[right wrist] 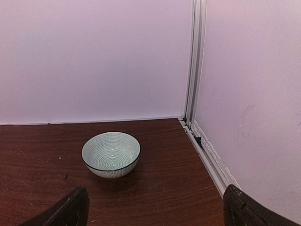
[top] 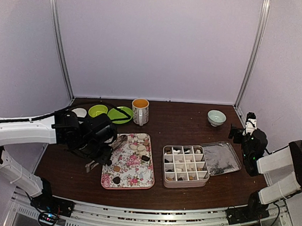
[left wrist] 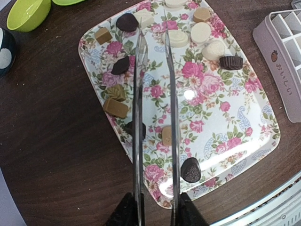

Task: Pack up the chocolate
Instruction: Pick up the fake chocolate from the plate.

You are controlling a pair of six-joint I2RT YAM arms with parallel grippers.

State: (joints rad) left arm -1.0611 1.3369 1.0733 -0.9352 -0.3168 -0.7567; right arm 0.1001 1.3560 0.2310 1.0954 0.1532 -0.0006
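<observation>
The chocolate lies as several small pieces on a flowered tray [left wrist: 235, 117]: a dark heart [left wrist: 191, 170], a tan block [left wrist: 115, 108], white rounds [left wrist: 201, 32]. My left gripper [left wrist: 153, 209] is shut on a pair of metal tongs [left wrist: 138, 117]. Its two blades reach out over the tray, tips apart with nothing between them. In the top view the left gripper [top: 100, 153] hovers at the tray's [top: 132, 175] left edge. A divided box [top: 184, 184] to the right holds some pieces. My right gripper [top: 241, 133] stands open at the far right, holding nothing.
The box lid [top: 220, 158] lies right of the box. A striped bowl [right wrist: 111, 153] sits ahead of the right gripper near the corner post. A mug [top: 140, 111], two green dishes [top: 98, 110] and a dark dotted dish [left wrist: 5, 47] stand behind the tray.
</observation>
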